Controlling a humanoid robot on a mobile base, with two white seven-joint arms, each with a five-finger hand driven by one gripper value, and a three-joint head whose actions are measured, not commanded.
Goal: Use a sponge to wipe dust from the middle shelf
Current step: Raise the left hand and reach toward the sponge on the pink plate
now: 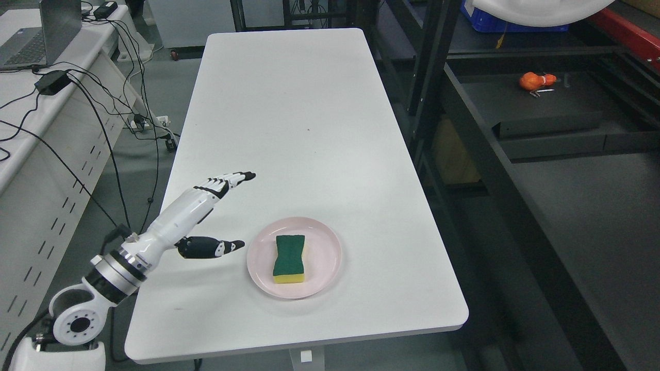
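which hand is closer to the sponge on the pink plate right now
Left. The left hand hovers open just left of the plate holding the sponge, not touching either. The right hand is out of view.

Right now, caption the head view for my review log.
Open left hand poised beside green sponge on pink plate.

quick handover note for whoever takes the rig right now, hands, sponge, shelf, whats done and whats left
Left hand: open, fingers spread, holds nothing, over the white table left of the pink plate.
Right hand: not in view.
Sponge: green side up, lying on the plate, untouched.
Dark shelving: to the right of the table.
Done: nothing visible yet.
Left: grasp sponge, carry it to the middle shelf, wipe.
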